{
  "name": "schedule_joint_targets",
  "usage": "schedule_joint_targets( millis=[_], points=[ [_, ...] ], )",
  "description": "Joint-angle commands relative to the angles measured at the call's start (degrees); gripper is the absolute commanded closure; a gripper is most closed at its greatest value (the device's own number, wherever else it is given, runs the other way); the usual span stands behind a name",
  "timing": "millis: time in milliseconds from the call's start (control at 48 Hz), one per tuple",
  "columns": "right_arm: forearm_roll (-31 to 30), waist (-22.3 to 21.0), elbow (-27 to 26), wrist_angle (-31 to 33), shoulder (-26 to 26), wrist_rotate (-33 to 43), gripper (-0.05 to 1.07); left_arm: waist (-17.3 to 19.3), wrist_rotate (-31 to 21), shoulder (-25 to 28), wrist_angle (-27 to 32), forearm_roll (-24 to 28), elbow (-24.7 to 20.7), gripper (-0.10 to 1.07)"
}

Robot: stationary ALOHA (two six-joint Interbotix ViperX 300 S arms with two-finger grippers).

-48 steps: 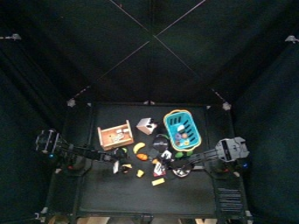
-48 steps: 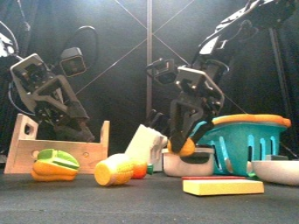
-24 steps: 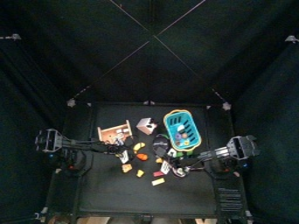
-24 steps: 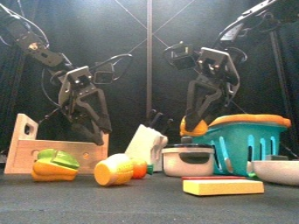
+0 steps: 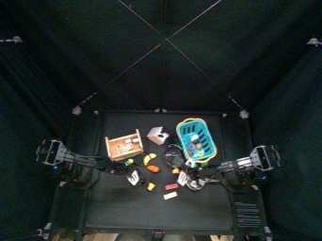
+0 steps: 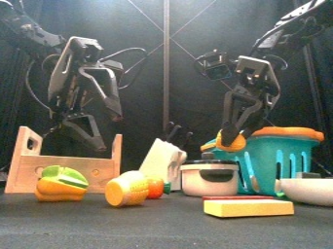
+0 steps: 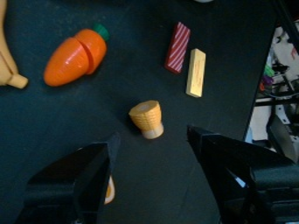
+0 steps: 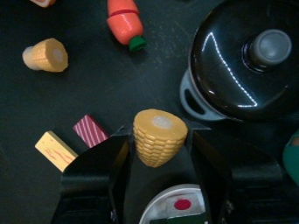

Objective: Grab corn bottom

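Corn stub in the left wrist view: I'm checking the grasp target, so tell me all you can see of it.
The corn stub is a small, pale yellow-tan tapered piece, bumpy like moulded plastic, with a flat round wide end. It lies on its side on the black table, touching nothing else. The open left gripper hovers over it without contact. The right gripper holds a separate kernelled piece.

The corn (image 8: pixel 159 136) looks like matt, bumpy yellow plastic. The pot (image 8: pixel 251 59) has a glossy black lid, and the box (image 6: pixel 58 165) is pale wood.
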Motion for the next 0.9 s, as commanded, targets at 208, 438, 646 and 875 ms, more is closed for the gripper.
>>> schedule_joint_targets(
  millis=[208,438,646,875],
  points=[
    [1.7,-0.9,0.0,-0.3,-2.3,0.0,0.36,1.0,-2.5,-2.8,25.7,6.2,-10.1,0.01],
    [2.9,-0.9,0.5,-0.3,-2.5,0.1,0.36,-1.2,-19.1,1.2,27.2,22.6,-13.7,0.01],
    [4.1,-0.9,1.4,-0.3,-2.5,0.0,0.36,-6.4,-42.2,6.1,27.4,42.5,-15.4,0.01],
    [4.1,-0.9,1.9,-0.2,-2.7,0.0,0.36,-10.5,-64.0,11.6,27.6,59.4,-15.6,0.01]
  ],
)
